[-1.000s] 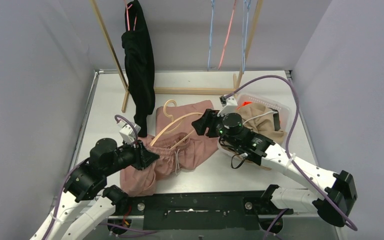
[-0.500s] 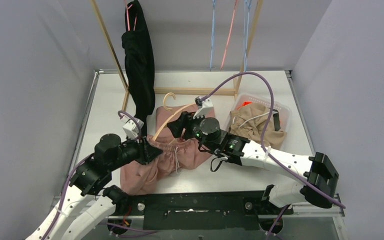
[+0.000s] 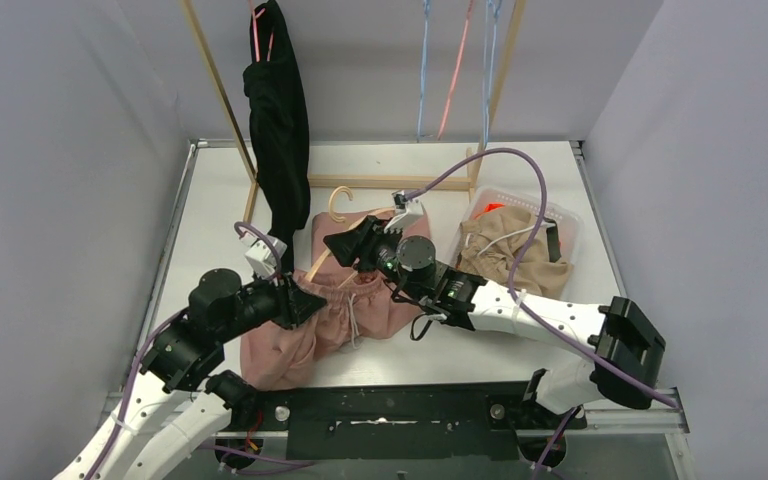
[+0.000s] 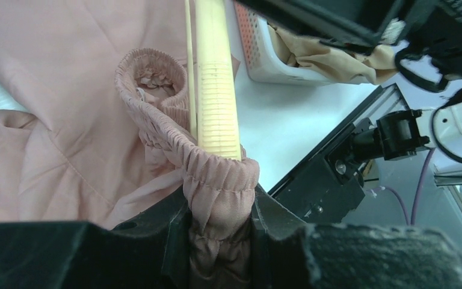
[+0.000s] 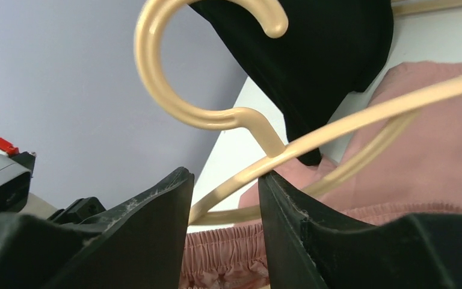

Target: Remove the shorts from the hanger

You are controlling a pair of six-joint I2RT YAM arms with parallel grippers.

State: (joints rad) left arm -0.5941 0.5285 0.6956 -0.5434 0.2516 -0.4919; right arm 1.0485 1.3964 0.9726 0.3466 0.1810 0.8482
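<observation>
Dusty pink shorts (image 3: 345, 310) lie on the table with a cream hanger (image 3: 340, 212) threaded through their gathered waistband (image 4: 156, 126). My left gripper (image 3: 300, 300) is shut on the waistband's end (image 4: 219, 195), just below the hanger's arm (image 4: 216, 90). My right gripper (image 3: 345, 245) is open at the hanger's neck. One hanger arm (image 5: 313, 135) passes between the fingers (image 5: 156, 217), below the hook (image 5: 174, 66), and rests against the right finger. Pink waistband fabric (image 5: 228, 253) lies beneath.
A clear basket (image 3: 570, 222) at the right holds beige shorts (image 3: 510, 255) and a bit of orange (image 3: 490, 208). A dark garment (image 3: 278, 130) hangs from the wooden rack (image 3: 390, 182) at the back left. Coloured cords (image 3: 455, 70) dangle at the back.
My right gripper swung left from beside the basket to the hanger's neck, and the hanger arm now lies between its open fingers. The left gripper kept its hold, barely moving.
</observation>
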